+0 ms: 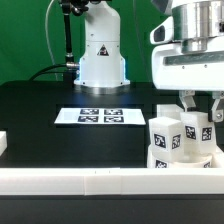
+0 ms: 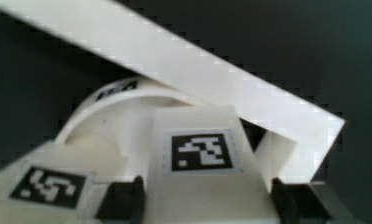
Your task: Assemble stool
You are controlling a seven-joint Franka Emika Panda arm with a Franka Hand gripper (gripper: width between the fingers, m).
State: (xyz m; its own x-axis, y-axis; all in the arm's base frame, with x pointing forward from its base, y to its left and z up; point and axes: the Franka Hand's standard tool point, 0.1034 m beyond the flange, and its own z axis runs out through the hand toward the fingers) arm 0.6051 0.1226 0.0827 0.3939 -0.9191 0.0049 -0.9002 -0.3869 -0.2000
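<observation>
The white round seat (image 1: 160, 161) lies at the exterior view's right, against the front rail. Two white tagged legs stand upright on it, one nearer the middle (image 1: 164, 133) and one under the gripper (image 1: 196, 131). My gripper (image 1: 199, 108) is lowered over that second leg. In the wrist view the gripper (image 2: 202, 202) has its dark fingers (image 2: 121, 200) on either side of the tagged leg (image 2: 202, 150), pressed against it. The curved seat (image 2: 94, 125) and another tag (image 2: 55, 187) show beside it. How the leg joins the seat is hidden.
The long white border rail (image 1: 90, 180) runs along the front and crosses the wrist view (image 2: 201, 70). The marker board (image 1: 98, 116) lies mid-table. A small white piece (image 1: 3, 143) is at the exterior view's left edge. The robot base (image 1: 102, 55) stands behind.
</observation>
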